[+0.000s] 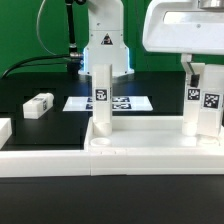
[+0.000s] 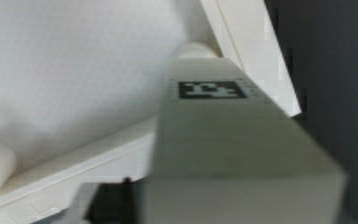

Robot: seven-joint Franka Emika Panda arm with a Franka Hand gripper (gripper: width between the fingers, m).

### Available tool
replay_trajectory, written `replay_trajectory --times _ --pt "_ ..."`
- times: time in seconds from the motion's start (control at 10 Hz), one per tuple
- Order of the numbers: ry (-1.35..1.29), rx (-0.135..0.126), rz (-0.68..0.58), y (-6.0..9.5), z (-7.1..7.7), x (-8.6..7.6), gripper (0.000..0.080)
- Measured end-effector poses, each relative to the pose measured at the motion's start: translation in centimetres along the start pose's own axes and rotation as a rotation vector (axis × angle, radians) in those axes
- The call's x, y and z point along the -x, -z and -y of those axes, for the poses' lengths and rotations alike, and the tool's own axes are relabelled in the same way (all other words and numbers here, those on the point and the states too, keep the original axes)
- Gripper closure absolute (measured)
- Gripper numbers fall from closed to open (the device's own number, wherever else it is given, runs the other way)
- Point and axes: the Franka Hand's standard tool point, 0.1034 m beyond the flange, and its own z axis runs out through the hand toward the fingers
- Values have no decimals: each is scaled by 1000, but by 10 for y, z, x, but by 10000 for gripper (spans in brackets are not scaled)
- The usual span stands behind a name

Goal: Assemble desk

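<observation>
Three square white legs stand upright in the desk top [image 1: 150, 148], a wide tray of smooth matte plastic with a raised rim, sitting at the near edge of the black table [image 1: 60, 88]. One leg [image 1: 102, 96] rises near the tray's left end. The other two stand toward the exterior view's right, and all wear black-and-white tags. A fourth leg [image 1: 38, 105] lies flat on the table, well apart on the exterior view's left. The marker board [image 1: 128, 102] lies flat behind the left-hand post.

Now the gripper [image 1: 196, 70]: one dark finger [image 1: 187, 68] sits against the top of the right-hand leg. The other finger is hidden, so I cannot tell whether it is clamped.

Up close, the wrist view gives only blurred white faces, sharp straight edges and one tag [image 2: 211, 90], with one dark finger visible at the bottom. Only the exterior view shows the bare table between the loose leg and the board.
</observation>
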Motion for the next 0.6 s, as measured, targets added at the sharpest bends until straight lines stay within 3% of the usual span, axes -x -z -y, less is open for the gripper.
replay_trajectory --times 0.3,0.6 --pt "-188 -1 2 0 0 0 513" --pt "-586 -3 27 -3 -5 -1 513"
